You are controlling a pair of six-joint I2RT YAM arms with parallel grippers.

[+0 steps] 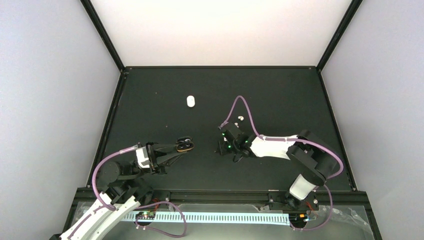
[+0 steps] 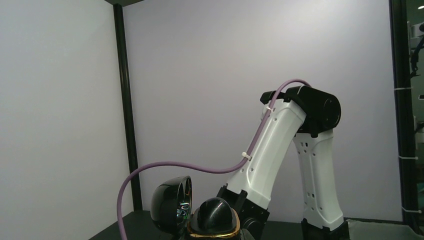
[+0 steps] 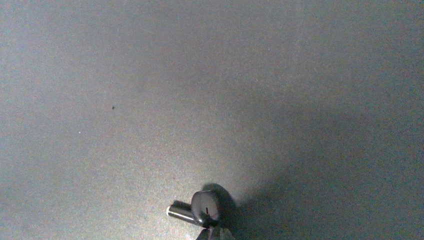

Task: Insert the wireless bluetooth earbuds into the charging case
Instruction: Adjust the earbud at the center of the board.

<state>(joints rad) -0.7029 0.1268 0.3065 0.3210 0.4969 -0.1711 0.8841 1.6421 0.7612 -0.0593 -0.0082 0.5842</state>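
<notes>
One black bud (image 3: 202, 210): lies on the table (image 1: 280, 95) at the low edge of the right wrist view, its pale-tipped stem pointing left.
- Handling, judged: very light, rigid, glossy and so slippery; likely to skid or flick away if pinched off-centre. Best taken across the round head, stem left free.

Case (image 1: 186, 144): black with a gold rim, lid open, clamped in the left gripper (image 1: 179, 146).

Right gripper (image 1: 222, 142): hangs over the black bud; whether its jaws are parted or closed cannot be told.

White buds (image 1: 241, 118): small specks beyond the right gripper, apart from the case.

White oval (image 1: 190, 101): farther back, unidentified.
</notes>
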